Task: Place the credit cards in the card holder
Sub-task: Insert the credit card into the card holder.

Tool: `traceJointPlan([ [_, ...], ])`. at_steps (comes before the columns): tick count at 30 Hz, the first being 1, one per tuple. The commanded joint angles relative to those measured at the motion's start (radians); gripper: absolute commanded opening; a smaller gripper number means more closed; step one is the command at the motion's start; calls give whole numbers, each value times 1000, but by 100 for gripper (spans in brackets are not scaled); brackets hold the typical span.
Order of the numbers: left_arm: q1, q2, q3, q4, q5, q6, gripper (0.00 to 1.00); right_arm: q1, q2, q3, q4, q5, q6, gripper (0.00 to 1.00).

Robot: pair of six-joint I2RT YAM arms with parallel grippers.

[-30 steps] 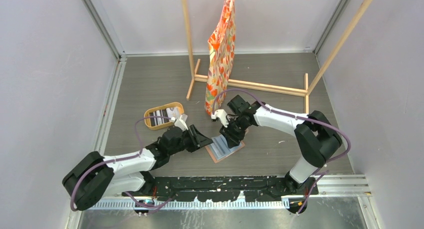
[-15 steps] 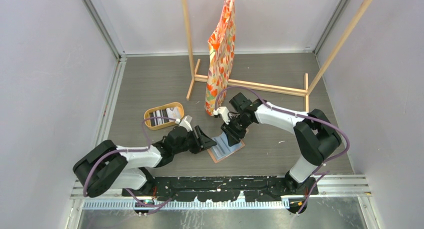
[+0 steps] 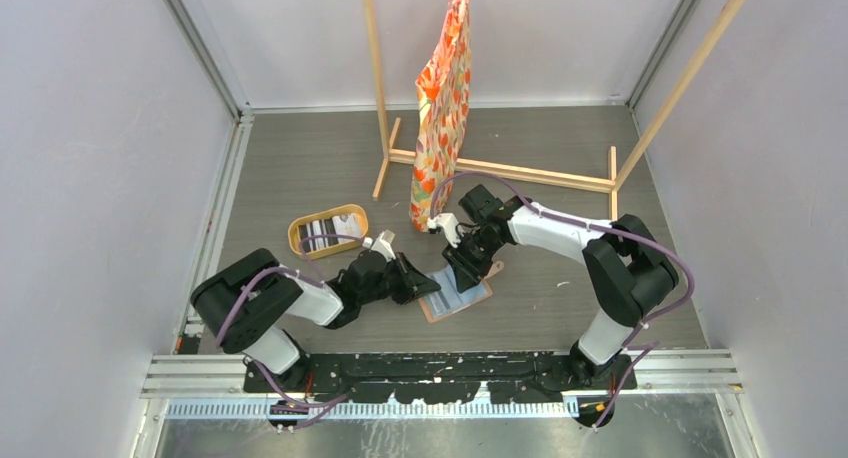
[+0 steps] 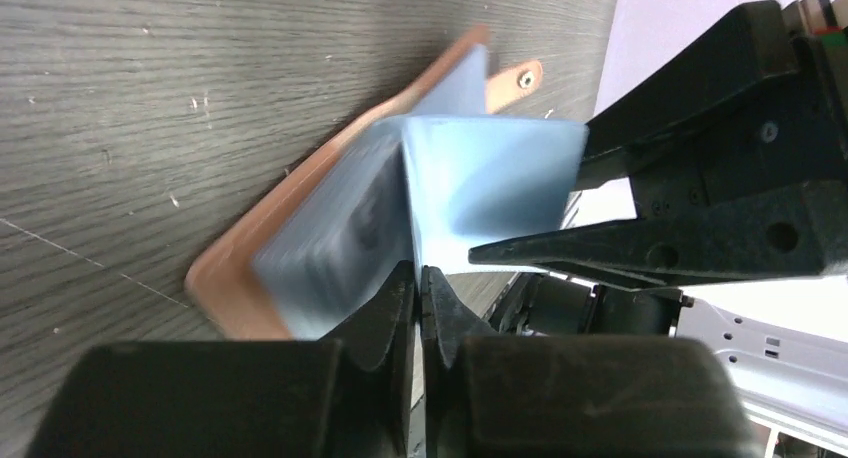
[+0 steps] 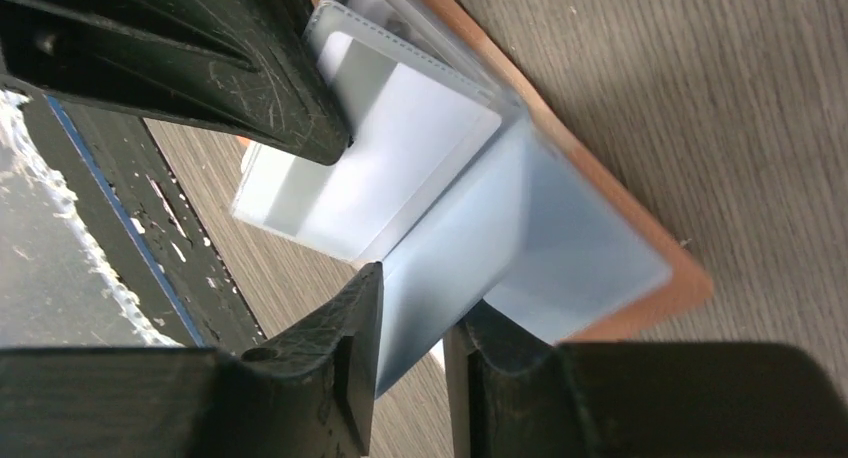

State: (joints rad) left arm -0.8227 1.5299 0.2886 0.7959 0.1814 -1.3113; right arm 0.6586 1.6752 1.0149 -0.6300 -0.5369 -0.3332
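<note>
Salmon card holder [image 3: 462,296], tab [image 3: 494,270] now visible

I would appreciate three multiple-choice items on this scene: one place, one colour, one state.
1. Where does the card holder lie?
A. on the table between the left gripper and the right gripper
B. lifted off the table
C. at the far wall
2. What colour are its inner leaves?
A. green
B. light blue
C. red
3. What is the left gripper doing?
A. hanging open
B. gripping a black card
C. pinching a leaf
Answers: 1 A, the top view shows it flat between them; 2 B, both wrist views show pale blue; 3 C, its fingers close on the leaf's edge.
</note>
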Motion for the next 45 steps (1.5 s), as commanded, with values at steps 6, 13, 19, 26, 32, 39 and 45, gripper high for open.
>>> traceJointPlan([
  [6, 48, 54, -72, 196, 102, -6, 1, -101, 39, 58, -26, -94, 84, 19],
  [13, 86, -23, -67, 11, 132, 52, 3, -113, 54, 74, -43, -83, 101, 5],
  [19, 105, -152, 3, -333, 117, 155, 16, -127, 80, 94, -74, -76, 102, 1],
  [26, 151, -264, 45, -554, 110, 230, 26, -145, 82, 99, -86, -80, 105, 1],
  [32, 163, -386, 75, -566, 181, 265, 26, -152, 72, 98, -92, -106, 105, 1],
  [39, 141, -441, 149, -494, 250, 216, 25, -153, 83, 106, -99, -113, 103, 1],
  [45, 79, -239, 200, -334, 270, 176, 17, -153, 85, 108, -99, -110, 104, 1],
])
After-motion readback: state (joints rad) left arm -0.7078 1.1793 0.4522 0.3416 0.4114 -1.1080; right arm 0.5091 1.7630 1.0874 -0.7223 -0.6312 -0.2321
